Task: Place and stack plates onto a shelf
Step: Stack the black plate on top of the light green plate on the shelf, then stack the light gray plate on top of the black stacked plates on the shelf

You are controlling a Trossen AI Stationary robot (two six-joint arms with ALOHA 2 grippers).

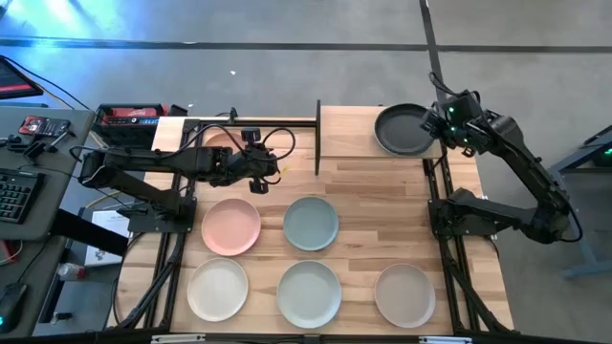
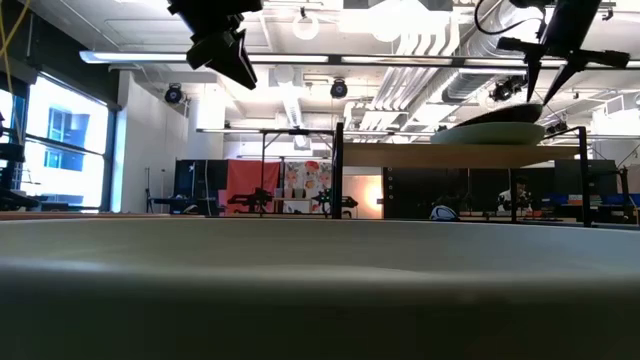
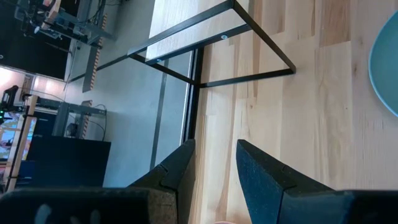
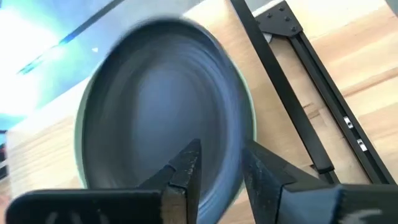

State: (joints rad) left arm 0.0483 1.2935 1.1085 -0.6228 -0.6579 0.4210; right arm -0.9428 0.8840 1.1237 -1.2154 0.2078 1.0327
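A black plate (image 1: pixel 402 131) lies on the right half of the light-wood shelf (image 1: pixel 349 129), with a pale plate's rim (image 4: pixel 247 134) showing under it; the low view shows the two as a stack (image 2: pixel 495 128). My right gripper (image 1: pixel 442 126) (image 4: pixel 221 165) is open at the stack's right edge, its fingers pointing down on either side of the rim. My left gripper (image 1: pixel 273 170) (image 3: pixel 214 152) is open and empty, held high left of the shelf. Five plates rest flat on the table: pink (image 1: pixel 230 226), blue-green (image 1: pixel 311 222), cream (image 1: pixel 218 289), pale blue (image 1: pixel 309 292), beige (image 1: pixel 404 294). My right gripper comes from above with one finger (image 4: pixel 186 168) over the black plate's inside and the other finger (image 4: pixel 264 177) outside the rim. I cannot tell whether either finger touches the plate. The pale plate lies flat on the shelf board; the black plate is tilted, its right side raised.
The shelf's black frame legs (image 3: pixel 249 37) stand on the slatted tabletop just ahead of my left gripper. A peach plate (image 1: pixel 218 137) shows partly under my left arm. The shelf's left half is bare. A keyboard and tools lie on a desk (image 1: pixel 29 143) off the table's left.
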